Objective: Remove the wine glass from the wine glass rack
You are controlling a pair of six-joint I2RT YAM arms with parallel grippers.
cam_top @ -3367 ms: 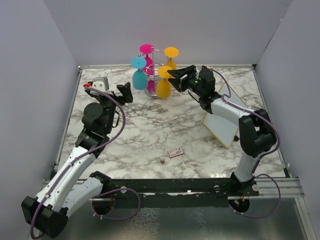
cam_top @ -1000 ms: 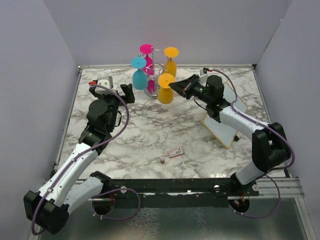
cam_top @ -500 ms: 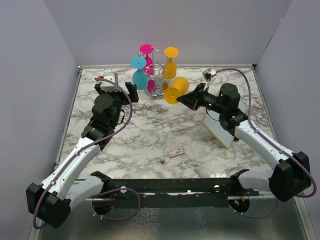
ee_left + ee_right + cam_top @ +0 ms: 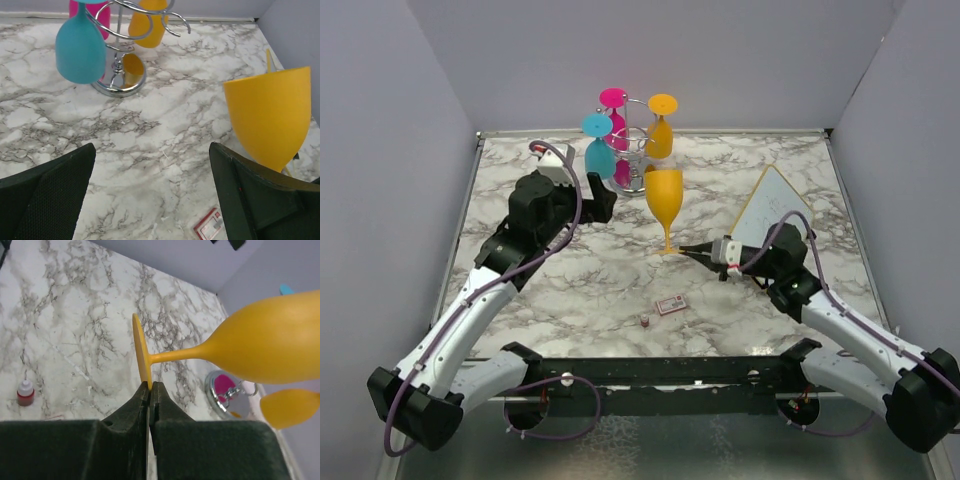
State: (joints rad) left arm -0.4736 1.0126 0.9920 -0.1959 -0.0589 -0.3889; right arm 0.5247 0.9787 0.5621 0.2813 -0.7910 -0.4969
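Yellow wine glass (image 4: 664, 195) (grey-veined white table (image 4: 600, 290))

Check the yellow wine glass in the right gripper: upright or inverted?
Upright: the yellow wine glass has its bowl mouth up and foot down, with the right gripper pinching the foot's rim, off the rack.

The left wrist camera looks low and near at the wine glass rack (image 4: 119, 82); the right wrist camera sees its base past the close-up yellow wine glass (image 4: 270, 347). The top camera, high and farthest from the rack, looks down on both.
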